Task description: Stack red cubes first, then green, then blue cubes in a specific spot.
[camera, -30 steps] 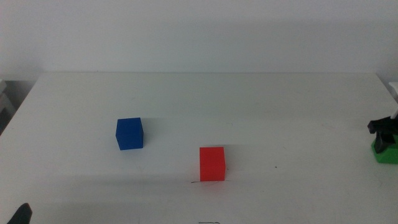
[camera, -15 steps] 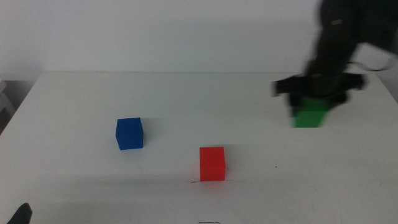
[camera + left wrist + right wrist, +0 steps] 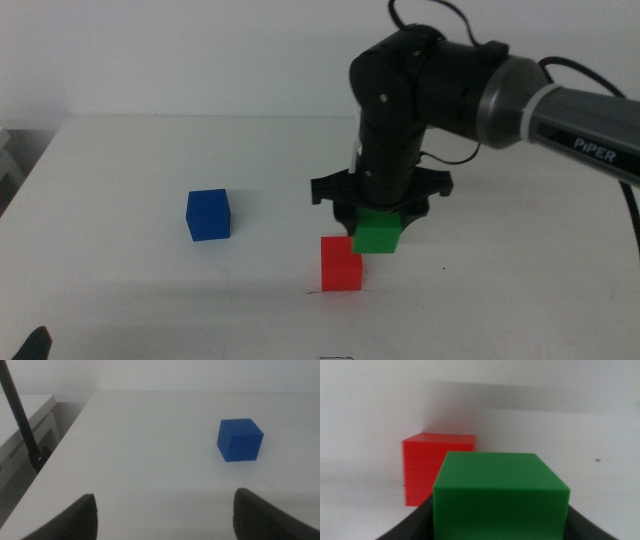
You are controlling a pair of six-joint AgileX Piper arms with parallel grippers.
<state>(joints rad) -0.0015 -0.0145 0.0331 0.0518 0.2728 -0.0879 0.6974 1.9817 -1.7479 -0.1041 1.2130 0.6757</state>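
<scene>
Right claw [image 3: 378,222]: the green cube [image 3: 378,236] is held in the air, at 2 o'clock of the red cube [image 3: 341,263].
Left claw [image 3: 162,510]: kept wide, well above the worktop [image 3: 120,180].
Blue cube [image 3: 208,215]: sat at 10 o'clock of red.

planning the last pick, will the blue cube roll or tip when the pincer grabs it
Probably neither: the blue cube sits flat on the table, with square faces and nothing touching it. Its plain matte sides likely grip well. It looks solid and stiff, much like the green cube the right pincer carries squarely.
</scene>
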